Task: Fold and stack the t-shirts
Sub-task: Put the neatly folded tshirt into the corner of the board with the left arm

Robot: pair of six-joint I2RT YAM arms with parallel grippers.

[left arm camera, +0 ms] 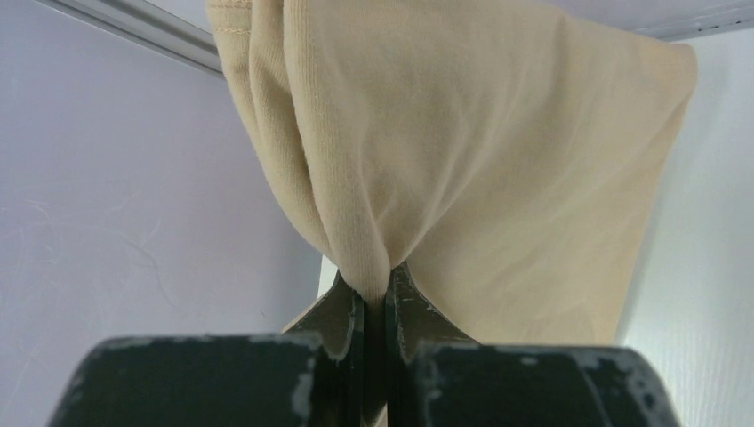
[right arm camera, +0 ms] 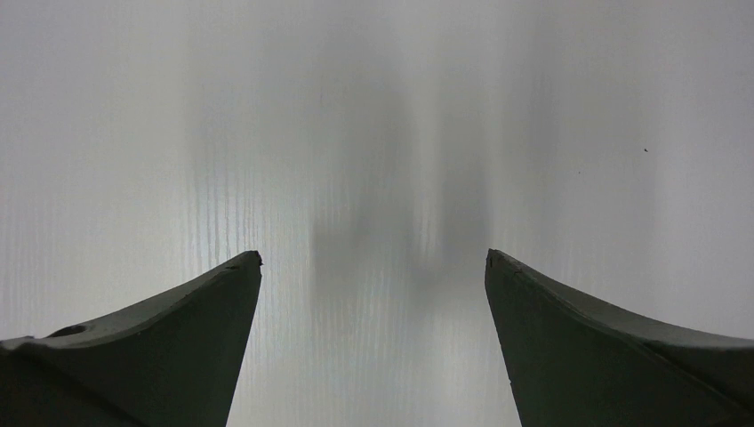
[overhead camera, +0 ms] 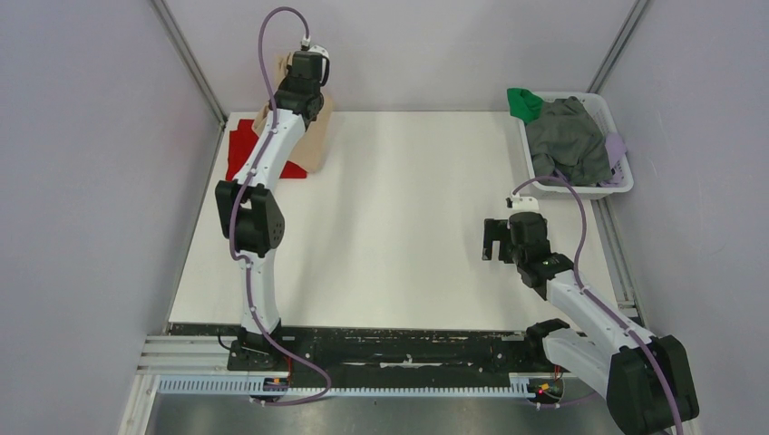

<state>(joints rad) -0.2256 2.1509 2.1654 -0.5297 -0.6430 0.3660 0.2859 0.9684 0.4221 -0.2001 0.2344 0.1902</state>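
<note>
Far-left corner, top view: my left gripper [overhead camera: 306, 77] is raised over the back edge of the table [overhead camera: 408, 236], clamped on the beige shirt [overhead camera: 315, 145]. The shirt hangs from it and overlaps the right edge of the red shirt [overhead camera: 241, 152], which lies folded flat in that corner. I can't tell if the beige hem rests on the red or just hangs in front of it. My right gripper [overhead camera: 494, 240] hovers right of centre over bare table, jaws wide, nothing in them, well apart from both shirts. The basket [overhead camera: 580, 191] at far right holds a grey shirt [overhead camera: 567, 140] and a green cloth [overhead camera: 523, 102]. Left wrist view: both fingers are pressed together on a bunched pinch of beige, with several layers gathered into the nip and the cloth fanning out from it. The grip looks secure but narrow. Right wrist view: fingers spread, only plain table between them. My read is that the step is stacking beige on red. To do it well I'd shift left until the beige is centred over the red, then come down slowly so the hanging edge lands first on the red's near side. Then lay the rest down across it so it doesn't drop in a heap. I'd let go only once the cloth is flat. The main risk is dragging the red out of square, and the right gripper could come over to pin it.
</note>
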